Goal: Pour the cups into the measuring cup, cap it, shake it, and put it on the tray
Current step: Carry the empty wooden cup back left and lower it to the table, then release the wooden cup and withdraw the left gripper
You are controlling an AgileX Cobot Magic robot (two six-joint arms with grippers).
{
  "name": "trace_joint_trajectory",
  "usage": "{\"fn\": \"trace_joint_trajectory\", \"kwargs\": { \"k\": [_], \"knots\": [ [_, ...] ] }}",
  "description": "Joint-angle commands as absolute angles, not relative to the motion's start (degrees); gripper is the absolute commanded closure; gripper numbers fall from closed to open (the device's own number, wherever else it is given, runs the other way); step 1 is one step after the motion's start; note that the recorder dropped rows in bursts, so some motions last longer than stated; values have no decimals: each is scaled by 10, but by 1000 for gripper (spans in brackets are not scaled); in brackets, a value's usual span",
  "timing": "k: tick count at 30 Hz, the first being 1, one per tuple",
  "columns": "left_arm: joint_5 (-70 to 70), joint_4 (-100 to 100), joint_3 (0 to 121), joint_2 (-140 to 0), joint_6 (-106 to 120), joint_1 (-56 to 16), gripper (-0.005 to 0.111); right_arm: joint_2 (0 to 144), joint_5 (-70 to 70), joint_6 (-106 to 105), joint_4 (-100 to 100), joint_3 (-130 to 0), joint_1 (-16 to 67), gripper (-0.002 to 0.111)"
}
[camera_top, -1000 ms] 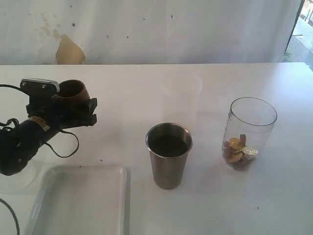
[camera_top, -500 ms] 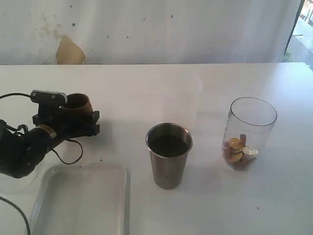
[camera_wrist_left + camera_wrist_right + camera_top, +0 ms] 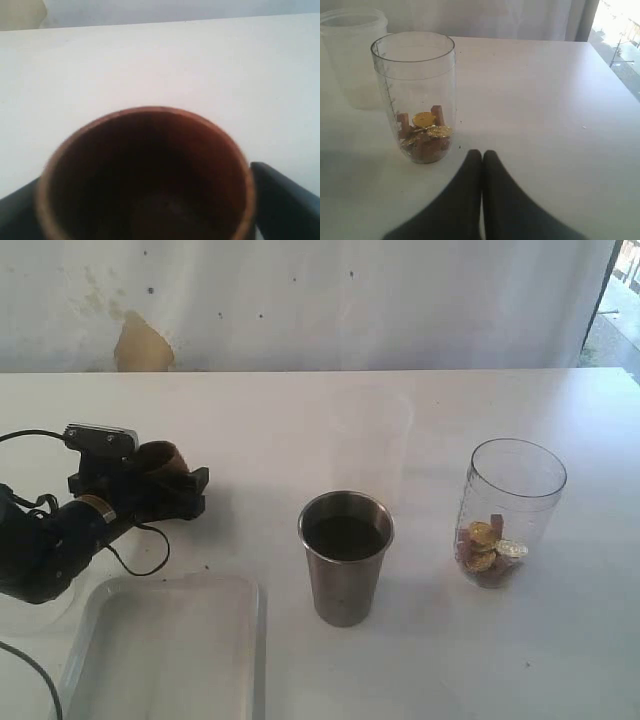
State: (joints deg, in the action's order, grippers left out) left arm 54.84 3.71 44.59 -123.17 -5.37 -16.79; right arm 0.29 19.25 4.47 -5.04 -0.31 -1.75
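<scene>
The brown wooden cup (image 3: 160, 460) stands tilted on the table at the left, between the fingers of my left gripper (image 3: 185, 485). In the left wrist view the wooden cup (image 3: 145, 170) fills the frame and looks empty; the jaws stand open round it, with a thin gap at one finger (image 3: 285, 200). The steel tumbler (image 3: 345, 555) stands in the middle. The clear measuring cup (image 3: 508, 510) at the right holds gold coins and brown pieces. My right gripper (image 3: 481, 155) is shut and empty, just short of the measuring cup (image 3: 415, 95). The white tray (image 3: 160, 650) lies front left.
A frosted translucent beaker (image 3: 352, 55) stands behind the steel tumbler and shows only faintly in the exterior view. The left arm's cable loops over the table beside the tray. The table's far edge meets a white wall.
My left gripper has come down and to the right with the wooden cup, which now rests on the table. Its jaws have widened a little.
</scene>
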Motion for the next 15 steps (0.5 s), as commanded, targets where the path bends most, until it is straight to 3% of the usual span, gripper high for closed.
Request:
{"fn": "trace_joint_trajectory", "kwargs": {
  "k": [1, 15],
  "knots": [
    [558, 39, 448, -1231, -54, -167, 16, 0, 193, 47, -54, 0, -17, 108],
    [543, 39, 448, -1159, -45, -167, 16, 0, 193, 47, -54, 0, -17, 108]
  ]
}}
